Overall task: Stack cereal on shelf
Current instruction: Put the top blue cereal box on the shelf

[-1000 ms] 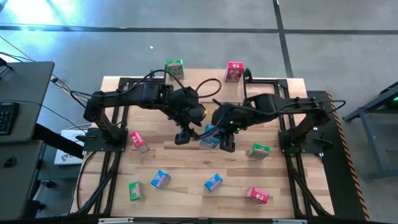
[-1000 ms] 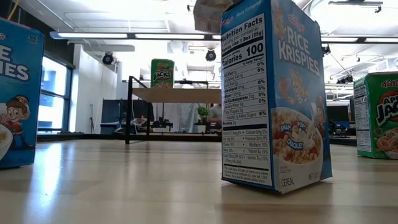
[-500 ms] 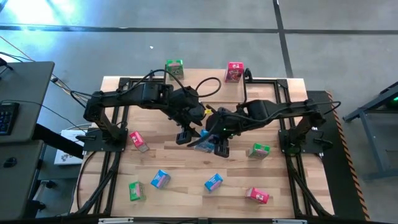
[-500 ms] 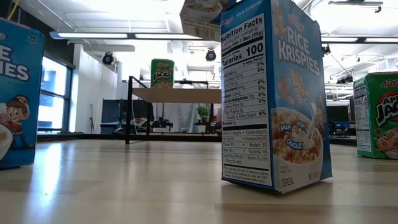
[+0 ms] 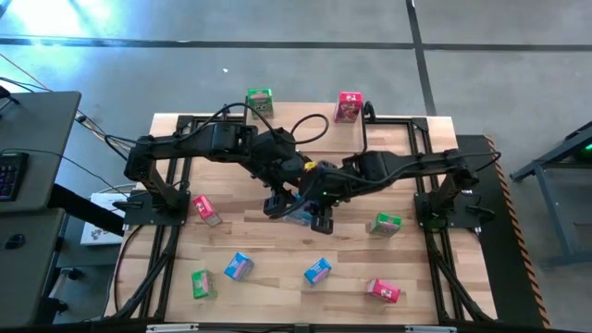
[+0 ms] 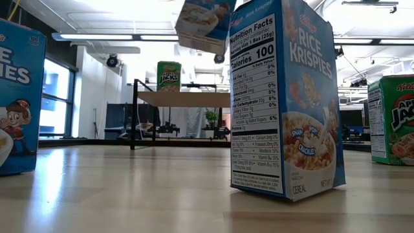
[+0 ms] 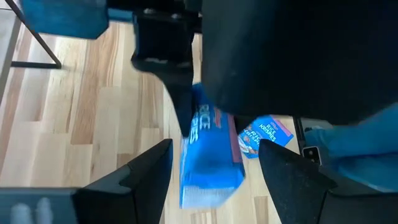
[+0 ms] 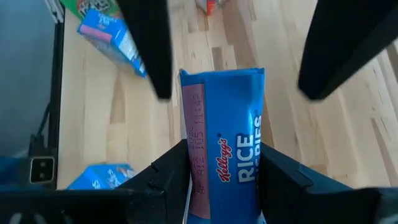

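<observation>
A blue cereal box (image 5: 298, 215) hangs in the air over the table's middle, shut in my right gripper (image 5: 321, 220). My left gripper (image 5: 277, 205) is open at the box's other side. In the right wrist view its two dark fingers (image 8: 152, 50) stand on either side of the box's far end without touching. In the low view the lifted box (image 6: 204, 22) is tilted. The shelf (image 6: 187, 98) stands at the far edge with a green box (image 6: 169, 76) upright on it. A red-pink box (image 5: 348, 106) stands near it. My right gripper (image 8: 222, 160) pinches the blue box between its two fingers, one on each of two opposite sides, at the end nearest the wrist (image 8: 217, 186). The fingers come slanting down from the table's right. The box is lifted clear and tilted, its free end (image 8: 221, 78) pointing away from the gripper.
Loose boxes lie on the near half of the table: red-pink (image 5: 205, 210), blue (image 5: 238, 266), green (image 5: 203, 283), blue (image 5: 317, 270), red-pink (image 5: 383, 290), green (image 5: 385, 223). A blue box (image 6: 288, 97) stands upright close to the low camera.
My right gripper has carried the blue box toward the table's left and slightly toward its near edge, up to my left gripper. In the low view the lifted box has moved left and come lower into the picture.
</observation>
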You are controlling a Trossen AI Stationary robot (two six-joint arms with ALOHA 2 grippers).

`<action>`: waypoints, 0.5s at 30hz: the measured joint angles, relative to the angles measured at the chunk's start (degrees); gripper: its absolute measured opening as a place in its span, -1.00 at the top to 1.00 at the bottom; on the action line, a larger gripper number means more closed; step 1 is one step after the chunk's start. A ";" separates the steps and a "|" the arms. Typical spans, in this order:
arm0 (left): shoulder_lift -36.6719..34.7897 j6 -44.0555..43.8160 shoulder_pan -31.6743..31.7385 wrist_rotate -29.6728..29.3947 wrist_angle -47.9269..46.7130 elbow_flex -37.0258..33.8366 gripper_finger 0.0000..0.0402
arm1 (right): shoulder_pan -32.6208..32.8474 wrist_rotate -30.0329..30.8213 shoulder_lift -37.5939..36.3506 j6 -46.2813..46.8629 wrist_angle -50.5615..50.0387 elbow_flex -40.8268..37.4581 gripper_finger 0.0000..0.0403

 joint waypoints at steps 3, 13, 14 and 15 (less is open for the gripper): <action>0.00 0.00 0.00 0.02 0.00 0.00 -0.15 | -0.13 0.09 -0.04 0.00 0.67 0.75 0.26; 0.00 -0.42 0.00 0.04 -0.34 0.00 -0.15 | -0.51 -0.92 -0.06 2.17 0.83 0.76 0.26; 0.00 -0.48 0.00 0.07 -0.56 0.00 -0.15 | -0.52 -0.98 -0.06 2.66 0.82 0.76 0.26; 0.00 -0.46 0.00 0.07 -0.98 0.00 -0.15 | -0.59 -1.00 -0.05 2.89 0.77 0.76 0.26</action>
